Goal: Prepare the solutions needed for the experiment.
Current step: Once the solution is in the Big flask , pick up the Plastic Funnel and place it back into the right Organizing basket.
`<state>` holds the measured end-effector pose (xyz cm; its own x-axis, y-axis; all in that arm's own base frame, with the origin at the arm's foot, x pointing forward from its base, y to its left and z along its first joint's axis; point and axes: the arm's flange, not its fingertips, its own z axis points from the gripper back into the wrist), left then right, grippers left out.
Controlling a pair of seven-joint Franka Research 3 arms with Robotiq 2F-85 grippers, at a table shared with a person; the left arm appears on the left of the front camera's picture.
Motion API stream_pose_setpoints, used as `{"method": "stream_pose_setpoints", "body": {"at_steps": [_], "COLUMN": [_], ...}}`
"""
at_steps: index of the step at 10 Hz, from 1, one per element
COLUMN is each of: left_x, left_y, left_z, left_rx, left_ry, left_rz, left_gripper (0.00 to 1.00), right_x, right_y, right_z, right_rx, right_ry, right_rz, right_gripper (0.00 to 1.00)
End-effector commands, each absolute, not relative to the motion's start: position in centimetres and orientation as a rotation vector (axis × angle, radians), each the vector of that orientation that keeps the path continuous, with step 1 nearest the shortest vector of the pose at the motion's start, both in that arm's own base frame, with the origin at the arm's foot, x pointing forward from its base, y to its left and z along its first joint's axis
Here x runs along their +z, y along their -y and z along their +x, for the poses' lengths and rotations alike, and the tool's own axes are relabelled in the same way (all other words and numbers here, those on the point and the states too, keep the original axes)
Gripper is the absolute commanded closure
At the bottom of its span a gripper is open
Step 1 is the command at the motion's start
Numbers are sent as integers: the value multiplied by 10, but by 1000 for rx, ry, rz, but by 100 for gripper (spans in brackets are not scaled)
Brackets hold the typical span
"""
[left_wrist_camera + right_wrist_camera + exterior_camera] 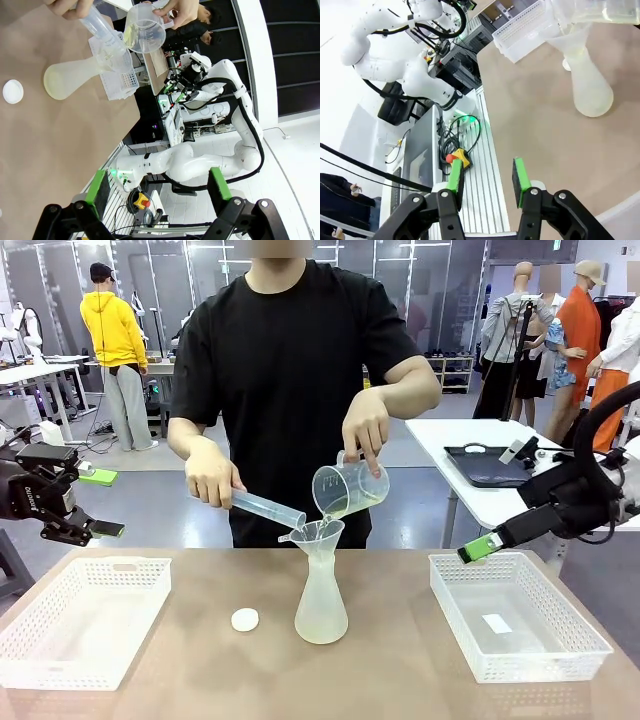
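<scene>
The person tilts a clear beaker over a funnel that sits in the frosted conical flask at the table's middle. The solutions, pale yellow-green liquid, lie shallow in the beaker's low side. Their other hand holds a clear cylinder slanted toward the funnel. My left gripper hovers open at the far left, clear of everything. My right gripper hangs above the right basket's far left corner, its jaws partly apart with nothing between them. The left wrist view has the flask lying sideways, my gripper wide open.
A white basket stands at front left and another at front right with a small label inside. A white round cap lies left of the flask. Behind, a white table carries a black tray.
</scene>
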<state>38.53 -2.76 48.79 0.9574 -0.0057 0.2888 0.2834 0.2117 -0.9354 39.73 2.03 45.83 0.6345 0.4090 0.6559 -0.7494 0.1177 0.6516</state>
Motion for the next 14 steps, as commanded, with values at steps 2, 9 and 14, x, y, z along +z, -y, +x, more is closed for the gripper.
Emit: {"method": "stream_pose_setpoints", "body": {"at_steps": [2,9,14], "left_x": [490,490,490], "left_y": [28,28,28], "left_z": [385,385,385], "left_rx": [-209,-209,-209], "left_ry": [246,246,246], "left_rz": [-1364,-1364,-1364], "left_gripper": [0,0,0], "right_x": [458,433,428], "right_y": [-20,-16,-13], "right_z": [397,417,421], "right_rx": [873,-133,-108], "right_ry": [352,77,51], "right_rz": [1173,1367,1375], "right_gripper": [49,49,49]}}
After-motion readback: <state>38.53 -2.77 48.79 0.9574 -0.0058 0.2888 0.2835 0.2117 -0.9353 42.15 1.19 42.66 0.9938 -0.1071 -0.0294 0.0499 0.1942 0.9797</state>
